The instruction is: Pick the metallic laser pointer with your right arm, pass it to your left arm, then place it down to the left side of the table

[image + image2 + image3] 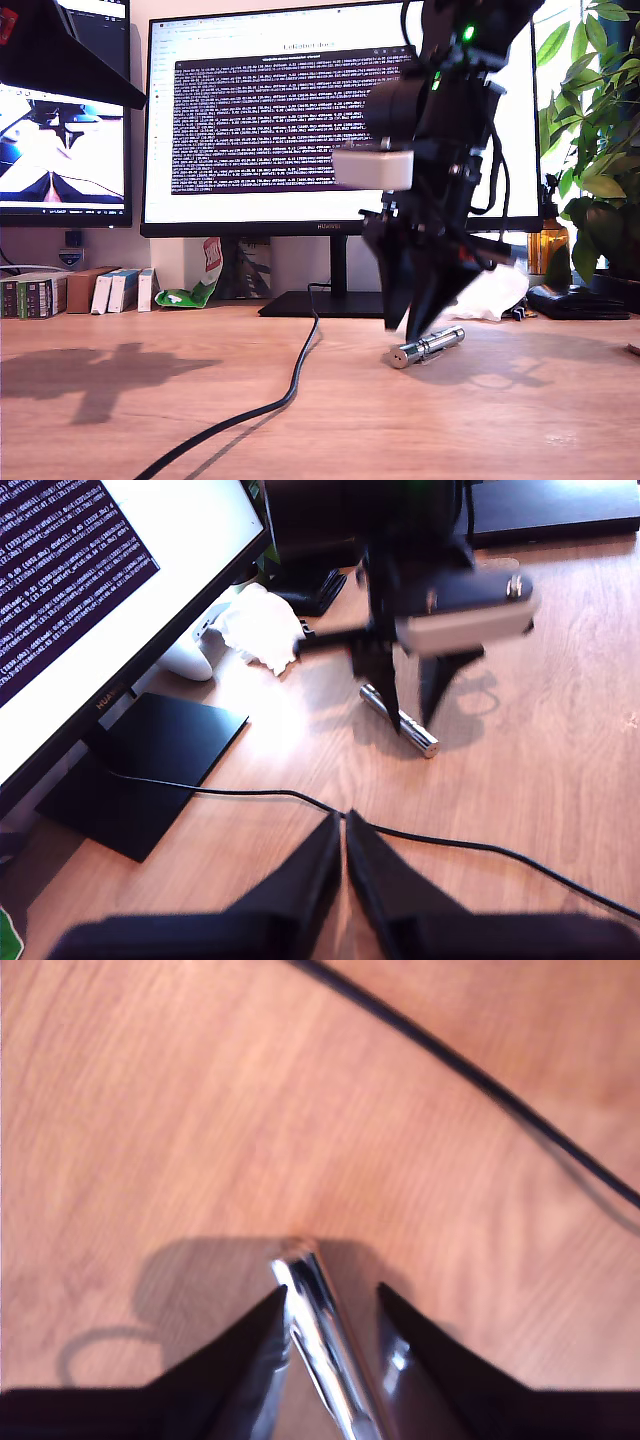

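The metallic laser pointer (pixel 427 347) lies partly masked by my second gripper (pixel 415 325), its far end visible beyond the jaws; in the second wrist view its rear runs off the frame at 6 o'clock. That arm appears motion-blurred in the first wrist view. The black cable (pixel 262 412) exits the exterior view at 7 o'clock. Text on the monitor (pixel 255 115) is too small to read.

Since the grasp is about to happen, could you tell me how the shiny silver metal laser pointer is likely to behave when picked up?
The shiny silver metal laser pointer looks rigid, so it should not flex. Its polished round barrel may slip between my second gripper's smooth black jaws, which straddle it with a gap on one side. Lying flat on the light-brown wooden table, it could roll if nudged.
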